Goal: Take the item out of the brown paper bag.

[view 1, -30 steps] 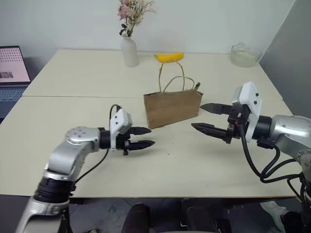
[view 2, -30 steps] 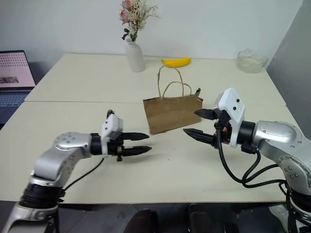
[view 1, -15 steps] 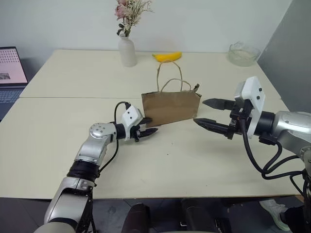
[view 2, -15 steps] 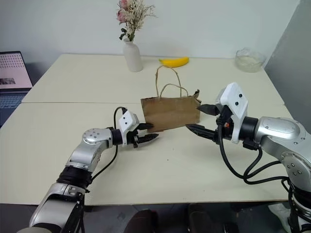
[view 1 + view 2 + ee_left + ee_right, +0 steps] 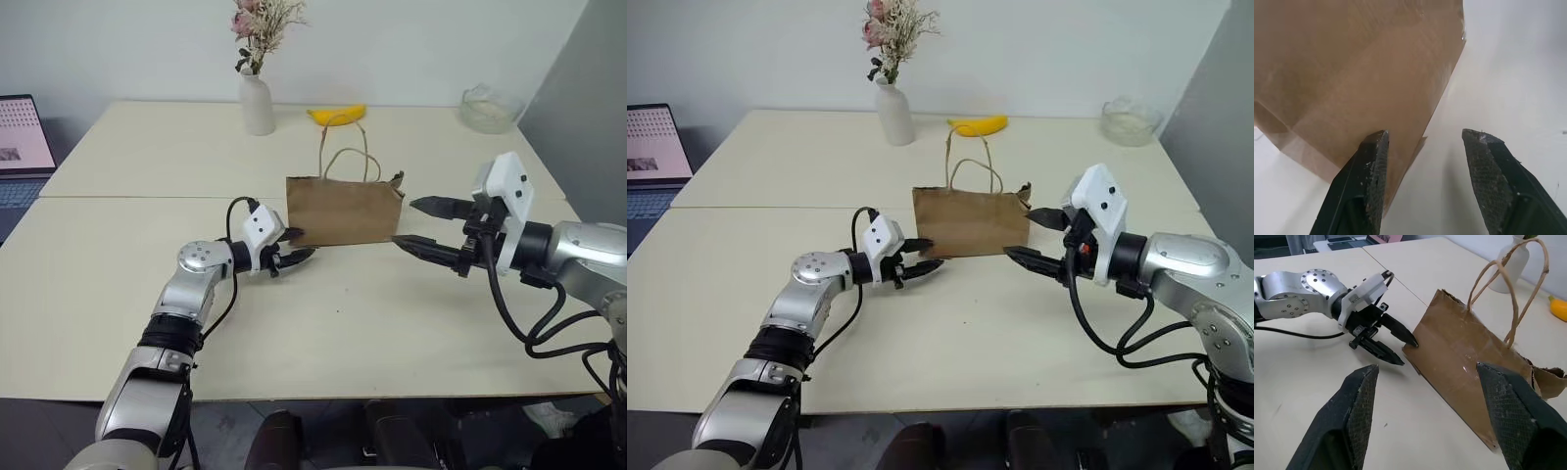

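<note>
Left gripper had advanced to brown paper bag's lower corner, jaws open astride it. Right gripper open beside bag. Grasp likely next.

You are looking at what reads as an office or lab room dressed up with a few homely props: two plain cream desks pushed together edge to edge, a bare white wall behind them and a grey panel on the right. At the far left an open laptop sits with its screen lit. On the far desk stand a white vase of dried flowers, a banana and a clear glass bowl, laid out well apart like staged items rather than everyday clutter.
</note>
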Robot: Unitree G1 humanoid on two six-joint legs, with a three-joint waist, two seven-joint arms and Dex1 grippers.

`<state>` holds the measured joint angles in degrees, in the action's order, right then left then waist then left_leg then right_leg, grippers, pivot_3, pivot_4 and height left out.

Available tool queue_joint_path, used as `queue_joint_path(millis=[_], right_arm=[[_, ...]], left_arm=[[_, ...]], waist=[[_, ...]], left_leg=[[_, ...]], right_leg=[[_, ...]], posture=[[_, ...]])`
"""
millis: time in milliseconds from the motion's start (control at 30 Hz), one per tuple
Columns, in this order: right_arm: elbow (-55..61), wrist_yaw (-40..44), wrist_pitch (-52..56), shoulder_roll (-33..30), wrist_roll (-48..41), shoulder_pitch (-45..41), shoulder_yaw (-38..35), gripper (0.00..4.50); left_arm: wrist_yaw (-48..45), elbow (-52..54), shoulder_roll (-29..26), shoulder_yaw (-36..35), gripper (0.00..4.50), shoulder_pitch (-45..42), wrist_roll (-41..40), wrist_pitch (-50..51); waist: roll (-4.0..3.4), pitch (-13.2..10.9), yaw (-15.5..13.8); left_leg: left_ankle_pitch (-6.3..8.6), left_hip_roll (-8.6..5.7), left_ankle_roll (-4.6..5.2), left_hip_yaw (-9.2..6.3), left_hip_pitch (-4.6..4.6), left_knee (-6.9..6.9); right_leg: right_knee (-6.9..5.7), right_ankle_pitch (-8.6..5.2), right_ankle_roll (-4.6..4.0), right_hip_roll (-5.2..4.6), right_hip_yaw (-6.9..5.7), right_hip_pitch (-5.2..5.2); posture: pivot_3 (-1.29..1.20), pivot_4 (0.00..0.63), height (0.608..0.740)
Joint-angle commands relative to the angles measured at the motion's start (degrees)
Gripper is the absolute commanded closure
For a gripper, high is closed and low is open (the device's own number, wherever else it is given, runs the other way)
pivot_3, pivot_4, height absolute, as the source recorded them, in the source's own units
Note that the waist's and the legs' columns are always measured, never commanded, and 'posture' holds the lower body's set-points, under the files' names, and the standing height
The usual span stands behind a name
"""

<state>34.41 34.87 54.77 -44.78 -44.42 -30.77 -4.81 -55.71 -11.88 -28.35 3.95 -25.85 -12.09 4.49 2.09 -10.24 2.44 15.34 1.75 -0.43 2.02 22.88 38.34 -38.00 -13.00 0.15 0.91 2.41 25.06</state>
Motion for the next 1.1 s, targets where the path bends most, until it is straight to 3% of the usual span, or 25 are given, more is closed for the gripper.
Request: queue_joint_path(millis=[33, 67, 133, 233, 400, 567, 700, 867, 1100], right_arm=[[-4.06, 0.85, -4.25, 0.51, 3.97, -2.65, 1.76, 1.15], [-6.48, 1.04, -6.13, 1.13, 5.71, -3.73, 2.43, 1.15], [-15.11, 1.5, -11.79, 3.46, 10.67, -8.03, 4.71, 1.72], [-24.95, 4.53, -18.46, 5.36, 16.18, -12.77, 7.77, 2.81], [-60.29, 12.06, -39.28, 11.99, 32.91, -30.79, 18.7, 4.48], [-89.61, 10.55, -56.06, 19.17, 45.53, -44.35, 24.32, 4.48], [-101.46, 10.7, -63.64, 22.12, 53.2, -48.81, 27.97, 4.48], [-102.31, 21.75, -68.45, 21.24, 54.08, -49.31, 26.81, 4.48], [-88.81, 37.04, -66.87, 17.42, 49.36, -43.21, 23.15, 4.48]], left_arm=[[1.72, 19.35, -2.63, -4.0, 2.0, 8.57, -6.07, 6.88], [2.7, 24.01, -3.23, -5.09, 2.0, 11.16, -7.55, 8.89], [6.25, 35.52, -4.17, -9.14, 1.96, 17.66, -10.89, 12.94], [11.29, 44.54, -4.4, -12.97, 1.96, 21.89, -13.76, 17.82], [18.93, 58.75, -3.12, -17.99, 1.96, 32.04, -15.92, 21.43], [21.55, 60.69, -2.68, -18.08, 1.96, 36.85, -14.34, 20.56], [21.7, 59.78, -3.28, -17.76, 1.96, 39.55, -12.53, 18.98], [20.75, 60.01, -3.97, -18.42, 1.96, 42.51, -12.05, 17.72], [18.29, 59.08, -5.81, -19.0, 1.96, 45.37, -12.01, 16.04]], waist=[[0.0, 0.0, -0.01], [0.01, 0.0, 0.03], [0.01, -0.01, -0.09], [0.0, -0.01, -0.19], [-0.01, 0.0, -0.06], [-0.01, 0.0, -0.18], [-0.01, 0.0, -0.41], [-0.04, -0.01, -0.54], [-0.08, -0.03, -0.58]], left_leg=[[0.0, -0.01, -0.01, -0.03, -0.01, -0.02], [0.0, -0.01, -0.01, -0.03, -0.01, -0.03], [-0.01, -0.01, -0.01, -0.05, 0.01, -0.02], [-0.02, -0.04, 0.0, -0.01, -0.1, 0.02], [-0.03, -0.07, 0.03, 0.07, -0.24, 0.03], [-0.04, -0.05, 0.02, 0.08, -0.23, -0.19], [-0.04, -0.05, 0.01, 0.0, -0.1, -0.24], [-0.04, -0.07, 0.0, 0.08, -0.06, -0.24], [-0.04, -0.03, 0.0, 0.02, -0.19, -0.24]], right_leg=[[-0.04, 0.0, 0.0, -0.03, -0.02, -0.01], [-0.03, 0.0, 0.0, -0.04, -0.03, 0.03], [-0.06, 0.0, -0.01, -0.04, -0.06, 0.06], [-0.08, 0.07, -0.01, -0.04, -0.03, -0.01], [-0.03, 0.11, -0.04, 0.0, 0.01, -0.14], [-0.02, 0.2, -0.44, 0.01, 0.01, -0.01], [0.0, 0.17, -0.54, 0.0, -0.07, 0.08], [0.05, 0.16, -0.53, -0.08, -0.03, 0.12], [-0.05, 0.15, -0.53, -0.05, -0.09, 0.06]], posture=[[0.0, 0.15, 0.74], [0.0, 0.15, 0.74], [0.0, 0.15, 0.74], [0.0, 0.15, 0.74], [0.0, 0.15, 0.74], [0.0, 0.15, 0.74], [0.0, 0.15, 0.74], [0.0, 0.15, 0.74], [0.0, 0.15, 0.74]])
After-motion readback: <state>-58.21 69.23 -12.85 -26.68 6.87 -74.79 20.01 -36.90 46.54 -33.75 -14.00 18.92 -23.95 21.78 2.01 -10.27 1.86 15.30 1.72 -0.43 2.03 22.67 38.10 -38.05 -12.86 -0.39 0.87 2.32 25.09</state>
